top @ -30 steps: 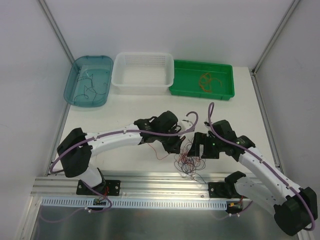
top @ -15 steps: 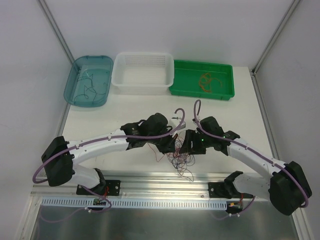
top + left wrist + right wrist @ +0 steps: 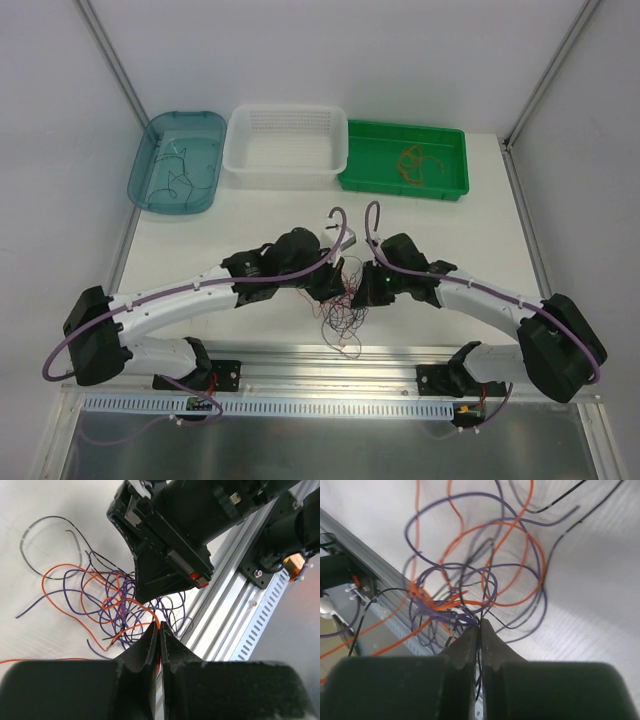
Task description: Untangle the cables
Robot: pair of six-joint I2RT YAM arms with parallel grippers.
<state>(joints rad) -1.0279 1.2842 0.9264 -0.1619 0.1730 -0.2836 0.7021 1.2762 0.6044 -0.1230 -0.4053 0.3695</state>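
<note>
White walls (image 3: 330, 60) close in a white table (image 3: 480, 240), and an aluminium rail (image 3: 300, 358) runs along its near edge where the arms are bolted. From overhead I see three containers lined up at the far side. A teal tray (image 3: 186, 115) holds a few dark strands, a white basket (image 3: 285, 172) sits beside it, and a green tray (image 3: 400, 188) holds a coil of orange wire. The cables (image 3: 343, 318) lie in a loose tangle at the near middle, just short of the rail. The left gripper (image 3: 333, 284) and right gripper (image 3: 366, 290) meet nose to nose right above them. The arms' purple hoses (image 3: 345, 225) arch up over the wrists, and the dark wrist housings cover the top of the tangle, so I can't judge either grip from here.

The left wrist camera gives me what the overhead hides. The left gripper (image 3: 159, 630) is closed tight, with an orange strand running into the seam between its fingers. The right arm's black housing fills the upper frame directly opposite. Orange, purple and black loops spread between us, and one black strand lies off to the far left.

On the right wrist camera, the right gripper (image 3: 480, 627) is also pinched together, with a dark strand caught in the seam. The knot of orange and purple sits just beyond its tip, and the rail crosses the lower left.
</note>
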